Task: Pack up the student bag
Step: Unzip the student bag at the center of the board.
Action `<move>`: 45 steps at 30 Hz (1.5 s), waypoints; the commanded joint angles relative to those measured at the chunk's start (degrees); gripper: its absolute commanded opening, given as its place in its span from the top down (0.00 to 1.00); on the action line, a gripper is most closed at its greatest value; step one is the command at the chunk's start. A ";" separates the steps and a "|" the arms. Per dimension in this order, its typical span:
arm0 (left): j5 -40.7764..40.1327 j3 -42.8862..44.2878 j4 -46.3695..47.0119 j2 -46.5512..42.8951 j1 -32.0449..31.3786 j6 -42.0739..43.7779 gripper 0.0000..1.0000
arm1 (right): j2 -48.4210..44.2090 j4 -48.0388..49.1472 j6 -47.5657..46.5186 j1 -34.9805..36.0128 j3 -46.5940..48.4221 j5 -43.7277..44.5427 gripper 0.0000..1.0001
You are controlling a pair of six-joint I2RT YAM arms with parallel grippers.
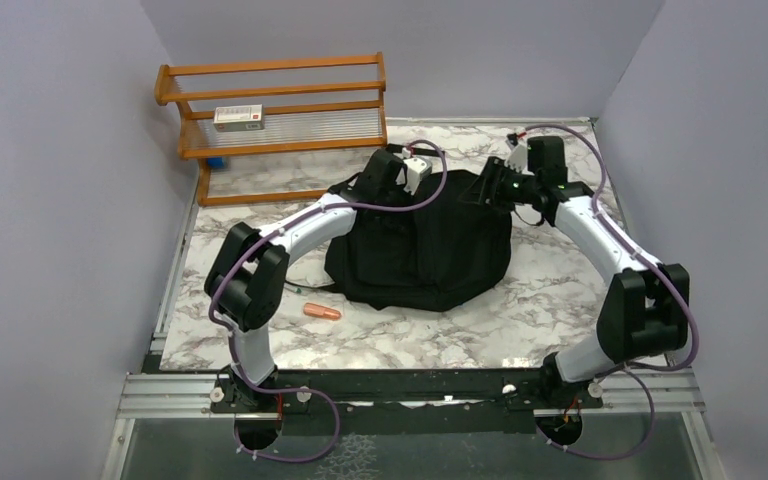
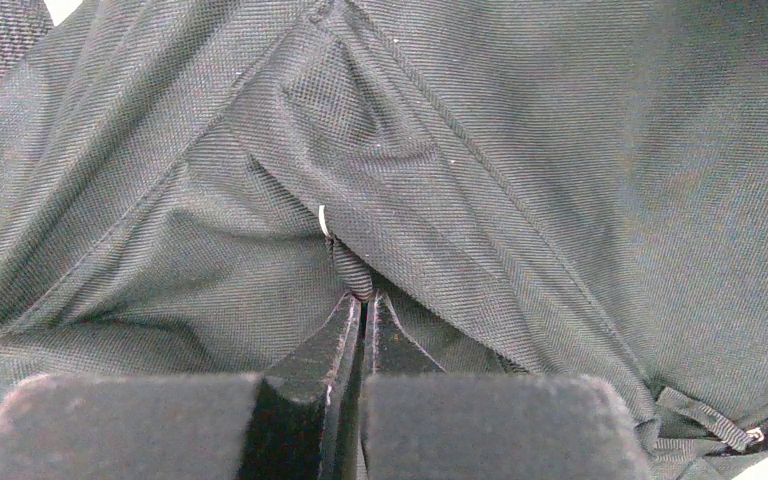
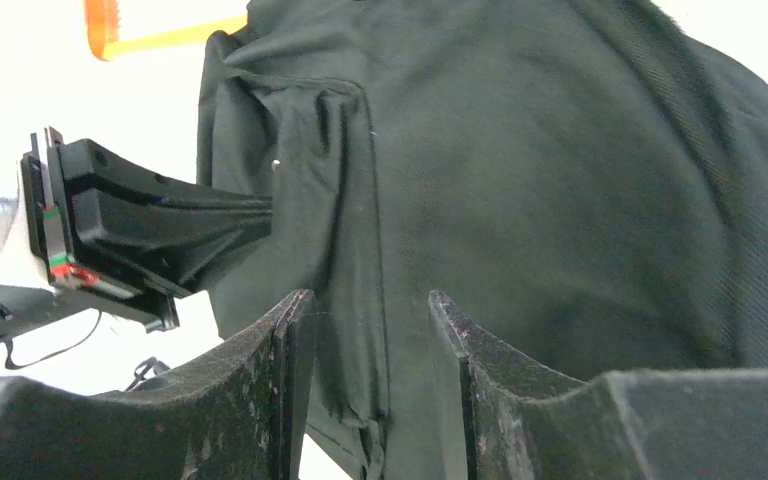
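Observation:
The student bag is a large black fabric backpack lying in the middle of the marble table. My left gripper is at the bag's far left top. In the left wrist view it is shut on a small woven pull tab with a metal ring, and fabric folds around it. My right gripper is at the bag's far right top. In the right wrist view it is open, with a seamed fold of the bag just beyond the jaws. The left gripper's fingers show there, pinching the bag's edge.
An orange pen-like object lies on the table in front of the bag's left side. A wooden rack stands at the back left with a small white box on its shelf. Grey walls close in the table.

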 commanded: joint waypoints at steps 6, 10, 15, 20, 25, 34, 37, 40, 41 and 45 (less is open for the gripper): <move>3.03 -4.29 1.56 -4.30 -1.57 -2.55 1.00 | 11.30 5.09 4.11 8.76 9.12 4.04 0.47; 3.48 -5.15 2.71 -4.83 -1.85 -2.85 1.00 | 16.71 6.48 5.31 9.17 12.11 5.23 0.45; 3.87 -5.56 3.66 -4.88 -2.10 -3.04 1.00 | 22.71 6.26 5.50 9.42 16.45 3.37 0.44; 4.35 -5.61 4.13 -4.63 -2.18 -3.15 1.00 | 25.94 7.26 5.95 9.91 18.64 0.86 0.44; 4.71 -5.23 4.27 -4.12 -2.23 -2.98 1.00 | 28.72 6.47 5.55 10.39 20.71 0.36 0.51; 5.82 -6.85 3.80 -5.44 -2.61 -2.91 1.00 | 28.49 11.21 8.52 10.23 18.56 4.72 1.00; 6.02 -8.42 3.62 -6.61 -3.58 -3.39 1.00 | 28.81 12.64 9.85 10.14 18.59 4.86 1.00; 6.57 -10.37 3.66 -7.81 -4.55 -4.40 1.00 | 28.94 14.04 10.86 9.84 18.37 5.12 0.99; 6.71 -10.96 3.70 -8.27 -4.86 -4.73 1.00 | 28.90 14.40 11.09 9.67 18.23 5.16 1.00; 6.81 -13.07 3.58 -10.12 -6.19 -5.66 1.00 | 29.13 14.97 11.40 9.14 18.11 5.38 1.00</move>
